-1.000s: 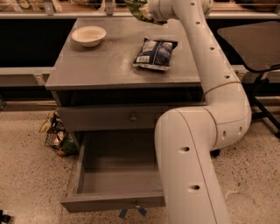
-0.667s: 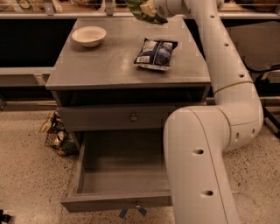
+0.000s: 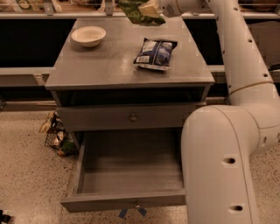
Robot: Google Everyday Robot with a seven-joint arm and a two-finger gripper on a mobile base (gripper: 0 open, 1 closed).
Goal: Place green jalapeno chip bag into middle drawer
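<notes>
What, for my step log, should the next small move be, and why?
Probably carry the green jalapeno chip bag toward the camera and down to the open middle drawer: the tool holds it high over the tabletop's back edge, well away from that drawer.

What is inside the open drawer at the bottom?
Only its bare grey floor shows in the middle drawer; the robot arm covers its right side. The gripper holds the green jalapeno chip bag above the back of the cabinet top.

Top edge crops green jalapeno chip bag (image 3: pixel 131 12) — apparently pinched in the gripper (image 3: pixel 149 9) there.
</notes>
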